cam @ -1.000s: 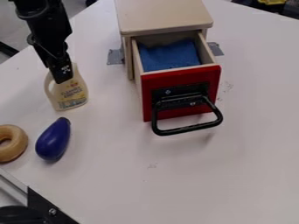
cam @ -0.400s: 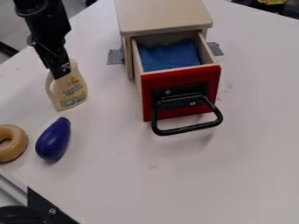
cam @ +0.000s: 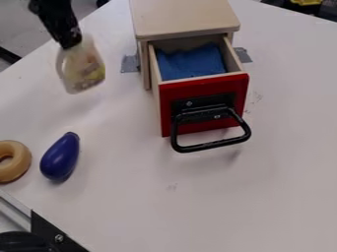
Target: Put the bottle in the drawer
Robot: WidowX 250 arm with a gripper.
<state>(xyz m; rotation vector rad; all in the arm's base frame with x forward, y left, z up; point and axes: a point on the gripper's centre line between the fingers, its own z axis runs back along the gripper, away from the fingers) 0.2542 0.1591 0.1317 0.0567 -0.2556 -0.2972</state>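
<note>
At the upper left, the black gripper (cam: 70,41) is shut on the top of a cream bottle (cam: 82,69) and holds it clear of the white table. The bottle hangs nearly upright, blurred, left of the cabinet. The drawer (cam: 205,104), red-fronted with a black handle, stands pulled out of its wooden cabinet (cam: 184,18). Inside the drawer lies a blue cloth (cam: 191,63).
A purple toy eggplant (cam: 60,157) and a tan ring (cam: 13,161) lie on the table (cam: 217,206) at the left. Grey tape (cam: 129,64) sticks out beside the cabinet. A metal rail and black bracket (cam: 56,235) occupy the lower left corner.
The gripper has risen with the bottle in its hold, lifting it off the table and slightly to the right. The drawer, eggplant and ring have stayed put.
</note>
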